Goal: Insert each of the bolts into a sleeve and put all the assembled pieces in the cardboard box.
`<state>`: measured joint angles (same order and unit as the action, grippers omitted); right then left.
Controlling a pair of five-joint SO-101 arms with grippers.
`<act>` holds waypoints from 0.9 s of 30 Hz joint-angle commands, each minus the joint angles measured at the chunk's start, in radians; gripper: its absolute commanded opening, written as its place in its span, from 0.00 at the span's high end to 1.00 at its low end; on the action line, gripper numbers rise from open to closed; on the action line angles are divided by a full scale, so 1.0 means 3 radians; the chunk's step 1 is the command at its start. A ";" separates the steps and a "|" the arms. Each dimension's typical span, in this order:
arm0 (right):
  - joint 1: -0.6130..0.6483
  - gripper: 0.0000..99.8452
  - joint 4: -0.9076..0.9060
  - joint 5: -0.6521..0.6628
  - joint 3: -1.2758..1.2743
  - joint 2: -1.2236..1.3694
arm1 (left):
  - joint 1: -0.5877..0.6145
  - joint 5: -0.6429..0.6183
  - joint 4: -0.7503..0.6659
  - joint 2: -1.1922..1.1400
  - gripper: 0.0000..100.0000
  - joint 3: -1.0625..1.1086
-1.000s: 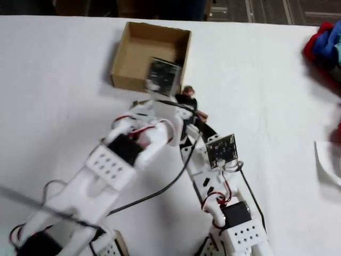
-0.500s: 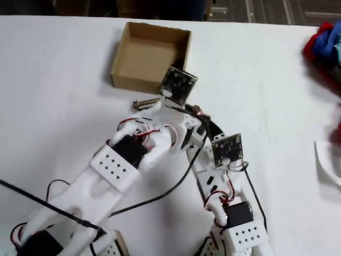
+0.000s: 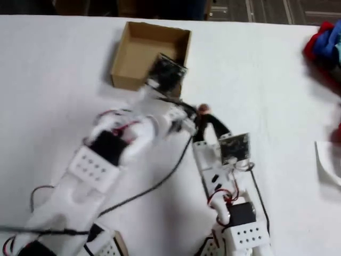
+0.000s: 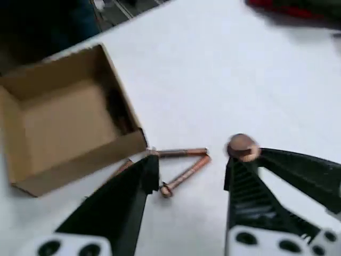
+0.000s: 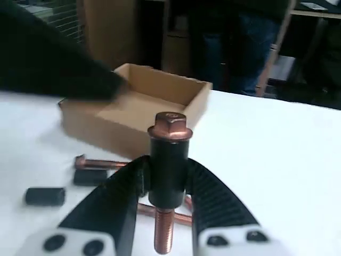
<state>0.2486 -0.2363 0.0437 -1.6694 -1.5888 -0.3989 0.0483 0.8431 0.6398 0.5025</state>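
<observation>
My right gripper (image 5: 168,186) is shut on a black sleeve (image 5: 167,165) held upright, with a copper bolt (image 5: 169,127) through it, head on top and thread sticking out below. In the high view this assembled piece (image 3: 203,110) sits just right of the left arm's tip. My left gripper (image 4: 192,170) is open above two loose bolts (image 4: 184,160) that lie on the table beside the cardboard box (image 4: 64,122). Another bolt (image 5: 101,162) and two loose sleeves (image 5: 45,196) lie in front of the box (image 5: 138,109). The box (image 3: 152,50) has dark pieces along its right side.
The white table (image 3: 266,69) has free room to the right of the box. Red and blue cloth (image 3: 325,42) lies at the far right edge, and a white object (image 3: 327,162) sits below it. The left arm's cable (image 3: 160,186) runs across the table between the arms.
The left arm has swung to the left and back toward the box, hiding the bolt beside it. The right gripper has shifted right with the sleeved bolt still in it.
</observation>
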 commanded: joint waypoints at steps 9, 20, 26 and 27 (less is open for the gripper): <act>-0.0258 0.98 -0.0534 -0.0102 0.2266 0.2048 | 0.1683 0.0578 0.0169 0.0465 0.79 0.0427; 0.0176 0.98 -0.2601 -0.0153 0.7181 0.6063 | 0.2220 0.0552 -0.1800 0.0465 0.79 0.2279; 0.0202 0.98 -0.2867 -0.0772 0.9482 0.7797 | 0.2240 0.0041 -0.2465 0.0460 0.79 0.2826; 0.0233 0.98 -0.2872 -0.0798 0.9799 0.8037 | 0.2240 -0.0066 -0.2542 0.0460 0.79 0.2877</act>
<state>0.3007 -1.0863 -0.1496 0.8562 0.6268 0.2685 0.1143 0.1665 0.7610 1.3387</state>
